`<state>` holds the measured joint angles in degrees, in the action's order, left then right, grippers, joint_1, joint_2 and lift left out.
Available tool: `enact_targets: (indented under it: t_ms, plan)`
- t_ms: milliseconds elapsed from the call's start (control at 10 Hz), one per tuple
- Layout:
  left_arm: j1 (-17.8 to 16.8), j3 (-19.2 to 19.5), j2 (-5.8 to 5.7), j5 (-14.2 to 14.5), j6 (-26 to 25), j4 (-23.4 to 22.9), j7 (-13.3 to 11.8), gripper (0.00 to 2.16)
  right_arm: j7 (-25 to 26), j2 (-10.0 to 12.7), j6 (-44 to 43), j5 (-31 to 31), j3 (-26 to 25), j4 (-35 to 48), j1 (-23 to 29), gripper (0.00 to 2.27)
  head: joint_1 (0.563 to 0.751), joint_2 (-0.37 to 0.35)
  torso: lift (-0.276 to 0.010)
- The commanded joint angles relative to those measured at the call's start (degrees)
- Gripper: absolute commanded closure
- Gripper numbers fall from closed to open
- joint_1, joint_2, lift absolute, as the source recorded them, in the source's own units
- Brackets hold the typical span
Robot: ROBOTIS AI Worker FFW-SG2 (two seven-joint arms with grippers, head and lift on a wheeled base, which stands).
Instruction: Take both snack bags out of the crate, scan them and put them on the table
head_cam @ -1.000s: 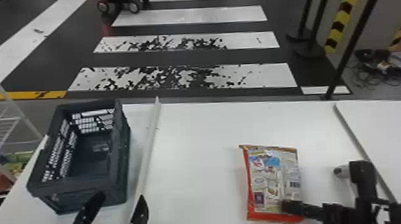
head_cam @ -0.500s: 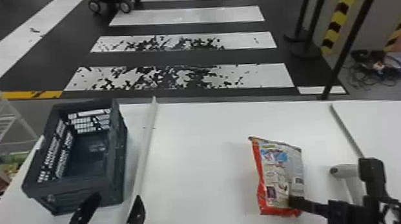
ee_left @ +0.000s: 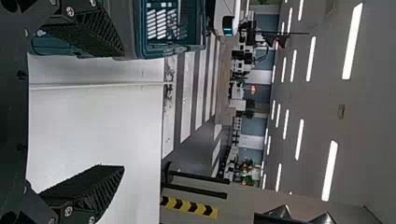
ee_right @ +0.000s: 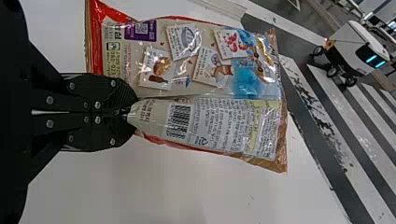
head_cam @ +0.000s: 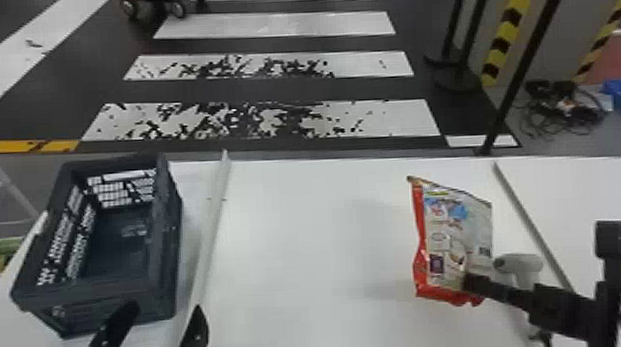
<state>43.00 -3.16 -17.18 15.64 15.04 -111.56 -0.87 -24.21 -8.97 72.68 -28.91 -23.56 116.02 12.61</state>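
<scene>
Above the white table (head_cam: 317,245), the right jaws (head_cam: 472,282) pinch a snack bag (head_cam: 452,239).

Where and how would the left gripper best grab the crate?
Probably by the top rim on the robot's right, from above, one finger inside and one outside. The crate stands upright and open-topped, so that wall can be straddled, and the left gripper, fingers spread, is by its near right corner.

The left gripper (head_cam: 164,311) had black, tapering fingers (ee_left: 102,189) — ridged, with silver screws behind. The right gripper (head_cam: 472,281) was black too — rounded plates, silver screws.
</scene>
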Motion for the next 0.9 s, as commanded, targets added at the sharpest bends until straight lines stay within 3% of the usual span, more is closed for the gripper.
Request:
enact_targets:
  t_ms: [0, 200, 400, 600, 800]
  plan:
    - [0.2, 0.1, -0.14, 0.1, 0.5, -0.2, 0.0, 0.14, 1.4, -0.2, 0.6, -1.8, -5.2, 0.5, -1.3, 2.26, 0.695, -0.049, -0.093]
    - [0.7, 0.4, -0.31, 0.1, 0.6, -0.4, 0.0, 0.14, 3.1, -0.8, 0.6, -4.3, -12.6, -0.6, -3.3, 2.26, 0.695, -0.114, -0.093]
    - [0.9, 0.5, -0.31, 0.1, 0.5, -0.4, 0.0, 0.14, 6.1, -3.1, -2.2, -4.3, -17.7, -5.6, -5.7, 2.26, 0.695, -0.203, -0.093]
    - [1.2, 1.0, -0.31, 0.1, 0.5, -0.2, 0.0, 0.14, 9.1, -5.4, -9.8, -2.5, -19.9, -12.7, -7.6, 2.26, 0.695, -0.313, -0.093]
    - [0.9, 1.0, -0.31, 0.1, 0.5, 0.2, 0.0, 0.14, 13.1, -7.2, -19.3, -0.4, -20.8, -20.6, -9.5, 2.26, 0.695, -0.350, -0.093]
